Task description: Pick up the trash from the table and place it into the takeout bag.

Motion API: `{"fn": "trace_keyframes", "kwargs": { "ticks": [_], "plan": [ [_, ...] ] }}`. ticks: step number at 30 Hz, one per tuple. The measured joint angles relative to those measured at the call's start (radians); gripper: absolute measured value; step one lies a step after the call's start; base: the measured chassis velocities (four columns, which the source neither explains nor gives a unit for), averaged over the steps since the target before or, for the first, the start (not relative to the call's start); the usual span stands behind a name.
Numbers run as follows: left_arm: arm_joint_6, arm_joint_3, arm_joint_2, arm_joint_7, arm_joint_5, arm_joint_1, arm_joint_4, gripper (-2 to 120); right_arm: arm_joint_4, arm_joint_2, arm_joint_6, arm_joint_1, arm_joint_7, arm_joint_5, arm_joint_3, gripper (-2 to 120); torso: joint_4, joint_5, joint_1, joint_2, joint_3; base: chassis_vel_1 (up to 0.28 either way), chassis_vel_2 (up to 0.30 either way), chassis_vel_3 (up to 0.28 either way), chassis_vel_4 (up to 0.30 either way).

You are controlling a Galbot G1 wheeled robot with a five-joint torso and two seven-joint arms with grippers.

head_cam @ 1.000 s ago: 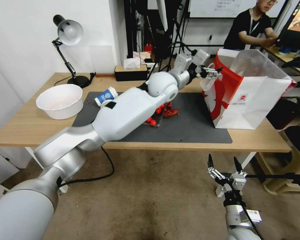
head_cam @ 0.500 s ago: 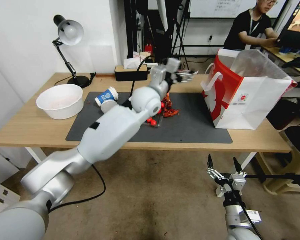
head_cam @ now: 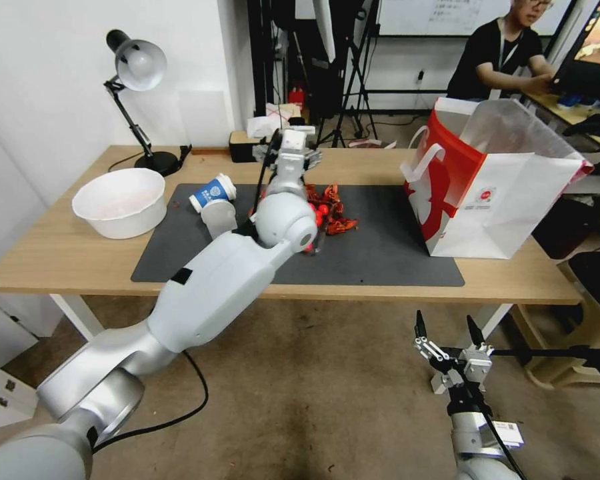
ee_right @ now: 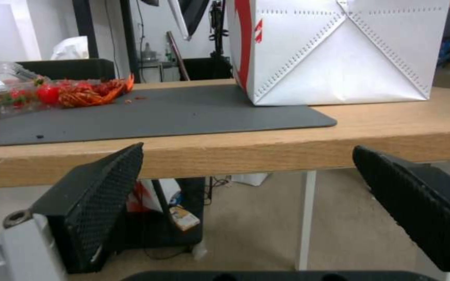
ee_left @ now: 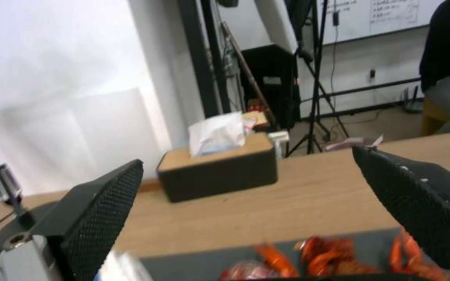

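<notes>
Left pincer (head_cam: 292, 152): jaws spread wide, empty, above the grey mat (head_cam: 380, 250) near the tissue box (ee_left: 218, 170). Right pincer (head_cam: 447, 335): agape, empty, below the surface (head_cam: 53, 257) edge. Blue-and-white paper cup (head_cam: 213, 191) on its side, touching, apparently, 1 clear plastic cup (head_cam: 219, 217). Takeout bag (head_cam: 497, 193) upright at mat's right end.

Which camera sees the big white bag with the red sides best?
The head view: it shows the whole takeout bag standing on the table, with its open top, handles and logo. The right wrist view catches just its lower white side, cut off at the top. The left wrist view looks toward the tissue box instead.
</notes>
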Motion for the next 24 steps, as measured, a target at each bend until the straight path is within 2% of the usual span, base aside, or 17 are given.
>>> {"fn": "trace_keyframes", "kwargs": {
  "ticks": [2, 5, 8, 12, 18, 24],
  "plan": [
    [-0.002, -0.008, 0.009, 0.005, 0.001, 0.013, -0.009, 100, 0.000, 0.000, 0.000, 0.000, 0.000, 0.000, -0.001, 100, 0.0000, 0.0000, 0.000, 0.000, 0.000, 0.000, 0.000, 0.000, 0.000],
    [-0.018, -0.054, 0.053, 0.030, 0.011, 0.093, -0.057, 100, -0.004, -0.003, 0.000, 0.003, -0.002, 0.000, -0.005, 100, 0.0001, -0.0002, 0.000, 0.000, 0.000, 0.000, 0.000, 0.000, 0.000],
    [-0.021, -0.066, 0.062, 0.035, 0.015, 0.114, -0.070, 100, -0.006, -0.003, 0.000, 0.004, -0.002, 0.000, -0.006, 100, 0.0000, -0.0001, 0.000, 0.000, 0.000, 0.000, 0.000, 0.000, 0.000],
    [-0.029, -0.115, 0.096, 0.049, 0.031, 0.210, -0.122, 100, -0.010, -0.003, -0.001, 0.009, -0.004, -0.001, -0.012, 100, 0.0003, -0.0001, 0.000, 0.000, 0.000, 0.000, 0.000, 0.000, 0.000],
    [-0.036, -0.137, 0.109, 0.052, 0.039, 0.245, -0.138, 100, -0.011, -0.002, -0.003, 0.012, -0.005, -0.002, -0.015, 100, 0.0001, -0.0001, 0.000, 0.000, 0.000, 0.000, 0.000, 0.000, 0.000],
    [-0.043, -0.225, 0.130, 0.063, 0.070, 0.353, -0.201, 100, -0.013, -0.001, -0.004, 0.012, -0.005, -0.005, -0.019, 100, 0.0001, 0.0000, 0.000, 0.000, 0.000, 0.000, 0.000, 0.000, 0.000]
  ]
}}
